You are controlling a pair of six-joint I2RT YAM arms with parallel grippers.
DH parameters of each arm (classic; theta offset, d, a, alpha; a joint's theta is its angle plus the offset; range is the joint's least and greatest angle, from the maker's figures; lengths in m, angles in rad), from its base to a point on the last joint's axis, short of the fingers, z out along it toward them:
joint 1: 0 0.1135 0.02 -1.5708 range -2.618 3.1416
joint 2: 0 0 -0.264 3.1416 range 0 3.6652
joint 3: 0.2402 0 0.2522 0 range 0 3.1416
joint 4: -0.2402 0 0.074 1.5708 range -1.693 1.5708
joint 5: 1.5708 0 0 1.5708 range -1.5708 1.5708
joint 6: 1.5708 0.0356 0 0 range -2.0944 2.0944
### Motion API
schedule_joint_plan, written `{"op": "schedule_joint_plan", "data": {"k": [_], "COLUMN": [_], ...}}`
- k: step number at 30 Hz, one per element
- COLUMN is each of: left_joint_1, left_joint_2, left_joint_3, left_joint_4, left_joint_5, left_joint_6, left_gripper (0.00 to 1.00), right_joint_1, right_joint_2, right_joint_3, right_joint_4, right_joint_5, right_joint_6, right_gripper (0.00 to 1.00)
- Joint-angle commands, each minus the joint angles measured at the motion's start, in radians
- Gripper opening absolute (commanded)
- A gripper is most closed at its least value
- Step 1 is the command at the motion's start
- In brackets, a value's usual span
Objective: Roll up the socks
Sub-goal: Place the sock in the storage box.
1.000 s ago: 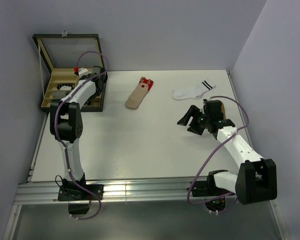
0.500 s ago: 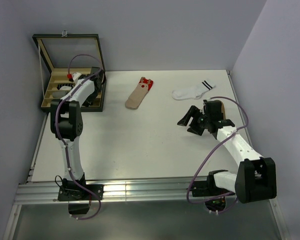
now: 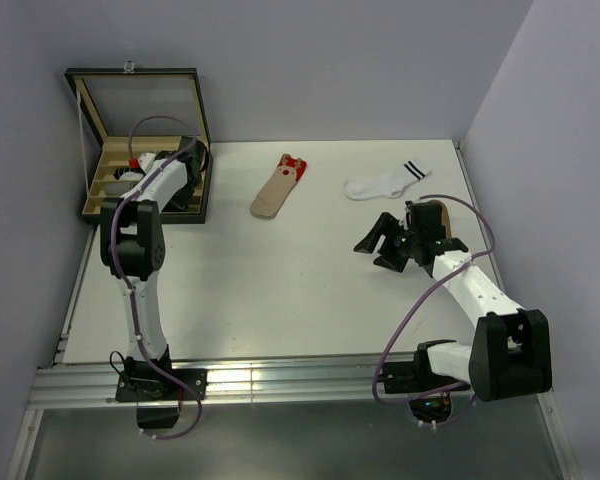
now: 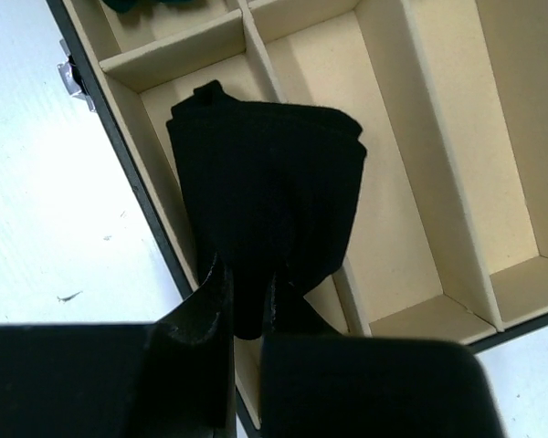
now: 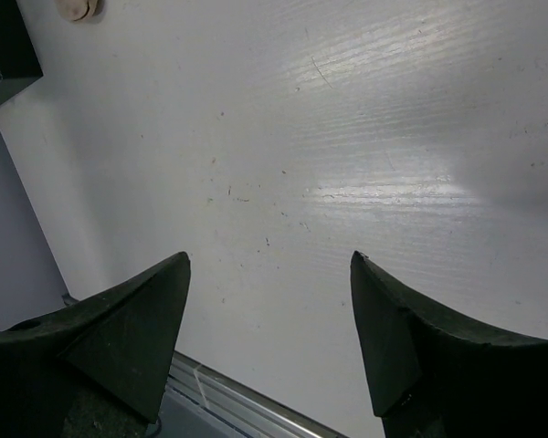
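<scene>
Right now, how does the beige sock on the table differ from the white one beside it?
The beige sock has a red patterned cuff; the white sock has two black cuff stripes. The beige sock lies straight; the white sock bends at the heel. The white sock lies nearer the right gripper than the beige sock. Both lie flat, unrolled and untouched on the table.
</scene>
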Motion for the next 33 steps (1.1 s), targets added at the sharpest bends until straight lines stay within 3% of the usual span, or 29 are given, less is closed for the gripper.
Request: {"op": "schedule_joint_plan", "data": {"k": [1, 12, 16, 20, 25, 33], "left_joint_1": [0.007, -0.028, -0.048, -0.05, -0.05, -0.053], "left_joint_2": [0.015, -0.214, -0.309, -0.369, -0.345, -0.193], "left_joint_3": [-0.014, -0.035, -0.115, -0.254, -0.287, -0.126], "left_joint_4": [-0.006, -0.142, -0.211, -0.195, -0.185, -0.153], "left_joint_5": [0.039, -0.195, -0.281, -0.268, -0.24, -0.197], "left_joint_6": [-0.02, 0.055, 0.059, 0.092, 0.139, 0.167], "left_gripper": [0.0, 0.0, 0.0, 0.0, 0.0, 0.0], "right_joint_1": [-0.009, -0.01, -0.01, -0.01, -0.01, -0.01], "right_joint_2": [0.009, 0.012, 0.005, 0.003, -0.003, -0.017], "right_joint_3": [-0.013, -0.024, -0.033, -0.034, -0.042, -0.051], "right_joint_4": [0.041, 0.069, 0.075, 0.084, 0.09, 0.086], "right_joint_5": [-0.02, -0.044, -0.047, -0.06, -0.067, -0.058], "right_joint_6": [-0.014, -0.005, -0.005, -0.005, 0.0, -0.008], "right_gripper": [0.78, 0.78, 0.77, 0.77, 0.77, 0.77]}}
